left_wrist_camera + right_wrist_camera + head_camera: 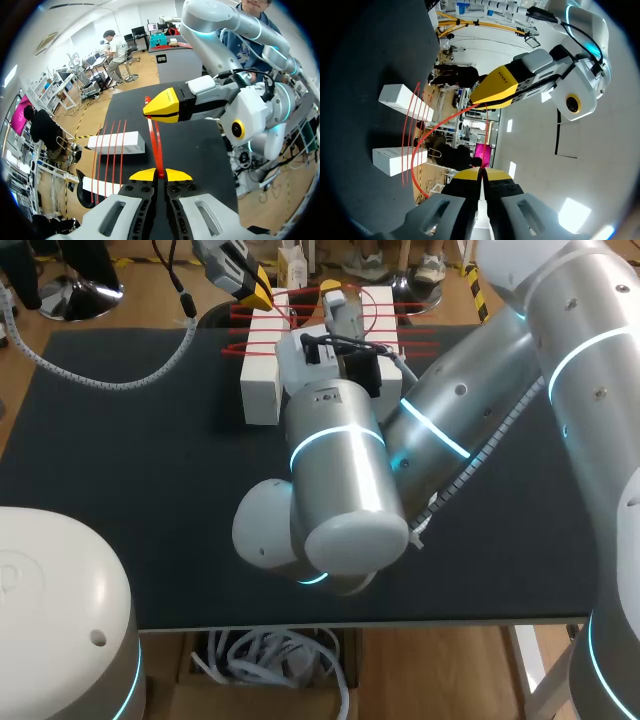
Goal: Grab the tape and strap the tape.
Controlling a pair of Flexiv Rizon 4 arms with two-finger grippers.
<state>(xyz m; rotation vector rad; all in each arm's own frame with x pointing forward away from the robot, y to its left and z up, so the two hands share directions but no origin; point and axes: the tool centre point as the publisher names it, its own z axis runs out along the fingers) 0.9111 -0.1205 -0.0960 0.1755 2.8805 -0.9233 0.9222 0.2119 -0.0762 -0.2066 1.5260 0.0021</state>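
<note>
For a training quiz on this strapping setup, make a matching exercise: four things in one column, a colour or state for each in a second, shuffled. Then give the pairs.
Things:
1. tape
2. boxes
3. left gripper
4. table

Descriptions:
A. black
B. white
C. shut on the tape
D. red, running in several lines across the boxes

Pairs: 1-D; 2-B; 3-C; 4-A
</note>
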